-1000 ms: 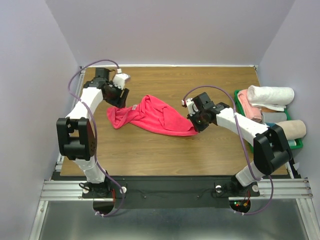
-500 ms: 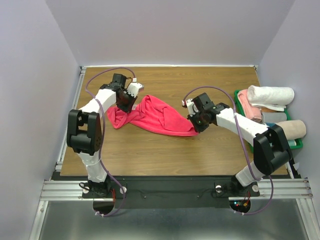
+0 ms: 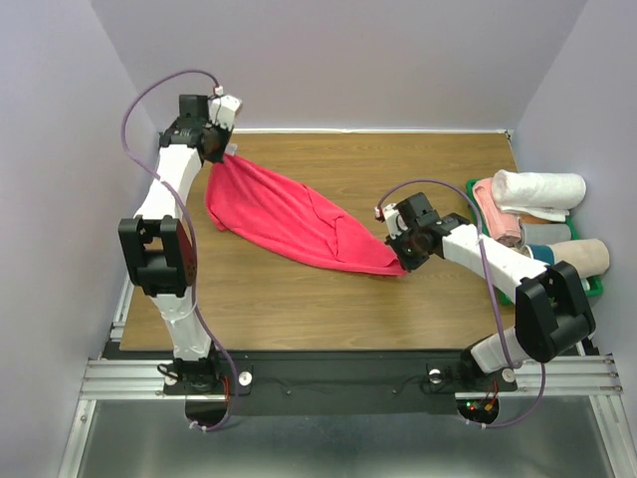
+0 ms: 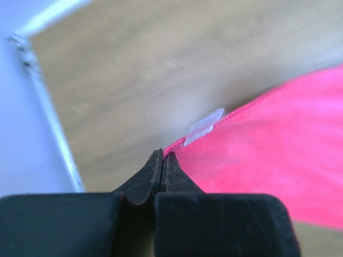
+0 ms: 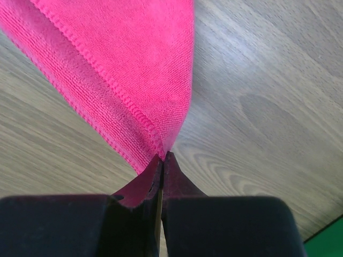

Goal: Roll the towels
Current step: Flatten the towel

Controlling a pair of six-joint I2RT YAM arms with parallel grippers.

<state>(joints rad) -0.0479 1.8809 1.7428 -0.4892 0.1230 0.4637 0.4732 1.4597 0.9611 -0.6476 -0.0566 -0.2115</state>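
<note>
Flanking the tabletop's [image 3: 398, 159] right edge: green bin [image 3: 471, 191] of rolled towels [image 3: 542, 187], beside the right arm. Red towel [image 3: 289, 214] stretched diagonally between both claws. Left claw [image 4: 162, 155], raised at the far-left corner, clamped on the corner by the tag [image 4: 203, 127]. Right claw [image 5: 162, 156], low at mid-right, clamped on the opposite corner. Earlier, the towel lay bunched, and the left claw stood apart.
</note>
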